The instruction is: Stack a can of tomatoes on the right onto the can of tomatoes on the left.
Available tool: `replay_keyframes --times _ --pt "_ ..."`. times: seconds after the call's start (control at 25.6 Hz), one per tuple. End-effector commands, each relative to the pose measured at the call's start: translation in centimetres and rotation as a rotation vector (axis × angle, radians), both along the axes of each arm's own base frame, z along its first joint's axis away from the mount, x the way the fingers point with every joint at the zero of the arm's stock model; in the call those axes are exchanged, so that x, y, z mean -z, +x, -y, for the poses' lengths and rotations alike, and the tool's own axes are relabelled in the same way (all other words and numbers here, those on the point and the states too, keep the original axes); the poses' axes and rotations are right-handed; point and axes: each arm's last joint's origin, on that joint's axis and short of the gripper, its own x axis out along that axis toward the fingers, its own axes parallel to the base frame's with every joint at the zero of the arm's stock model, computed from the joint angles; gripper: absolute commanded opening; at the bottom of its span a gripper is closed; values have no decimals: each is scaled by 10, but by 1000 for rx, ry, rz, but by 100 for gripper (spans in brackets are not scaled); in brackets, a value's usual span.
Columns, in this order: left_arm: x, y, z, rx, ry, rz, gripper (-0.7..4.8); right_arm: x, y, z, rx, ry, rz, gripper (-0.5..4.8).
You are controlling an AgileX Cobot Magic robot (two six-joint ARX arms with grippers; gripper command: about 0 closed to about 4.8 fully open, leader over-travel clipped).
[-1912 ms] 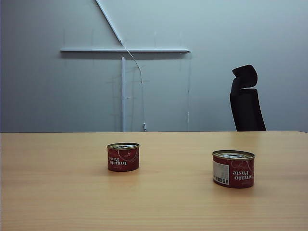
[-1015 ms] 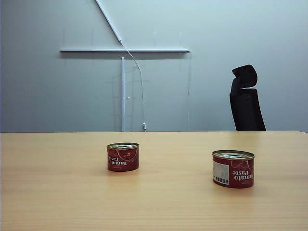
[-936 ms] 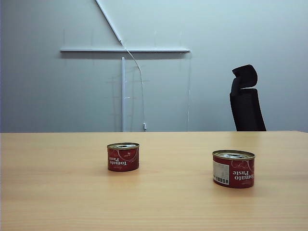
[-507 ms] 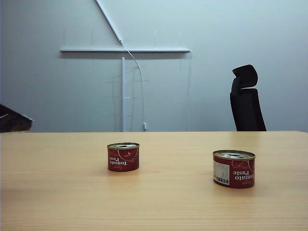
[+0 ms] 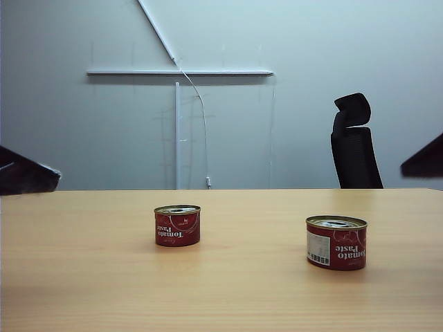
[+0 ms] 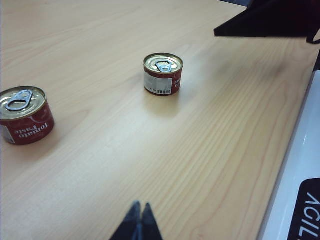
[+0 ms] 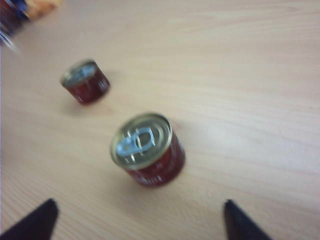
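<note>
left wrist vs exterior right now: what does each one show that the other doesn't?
Left wrist only: a clear view of the left gripper, fingertips pressed together, shut; both cans' pull-tab lids from above; a white surface along the table edge.

Exterior only: the black chair and the wall rails.

Both: the left can and right can, standing apart and upright on the wooden table, plus the left gripper and the dark right arm.
</note>
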Motion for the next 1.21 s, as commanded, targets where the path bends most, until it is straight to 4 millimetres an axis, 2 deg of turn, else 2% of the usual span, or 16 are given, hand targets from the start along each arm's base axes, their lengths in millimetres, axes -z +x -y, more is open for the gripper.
replay_keyframes --times 0.04,0.39,0.66,1.21 --pt "-2 0 0 3 -13 8 -4 0 1 -7 34 -144 78 479" --pt "-2 0 0 3 -14 9 -4 1 6 -23 -40 -325 194 479" --pt "-2 0 0 3 -14 9 -4 1 17 -31 -70 -325 228 479" --pt "-2 0 0 3 -13 8 -4 17 35 -44 -104 -326 211 479"
